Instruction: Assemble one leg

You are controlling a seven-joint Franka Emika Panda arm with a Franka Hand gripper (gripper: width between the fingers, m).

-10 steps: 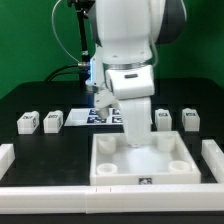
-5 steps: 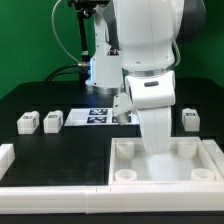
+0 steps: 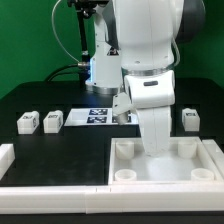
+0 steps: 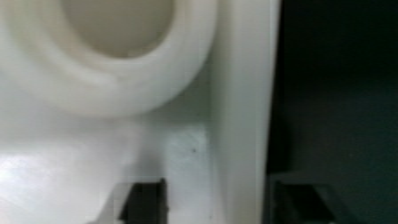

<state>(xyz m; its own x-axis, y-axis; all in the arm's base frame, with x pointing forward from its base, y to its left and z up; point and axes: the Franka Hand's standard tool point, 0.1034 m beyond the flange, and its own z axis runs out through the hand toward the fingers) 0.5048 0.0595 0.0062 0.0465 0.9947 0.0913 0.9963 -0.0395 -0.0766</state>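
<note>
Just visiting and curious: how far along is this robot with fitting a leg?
Done: nothing fitted; the tray shows empty sockets. In hand: the gripper straddles the tray's wall. Left: picking one of four loose legs off the table and fitting it.

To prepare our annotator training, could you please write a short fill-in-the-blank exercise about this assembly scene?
1. On the exterior view's left, ___ legs sit side by side.
2. The marker board lies on a ___ table.
3. The tray has a round ___ at each visible corner.
Missing words: two; black; socket.
</note>
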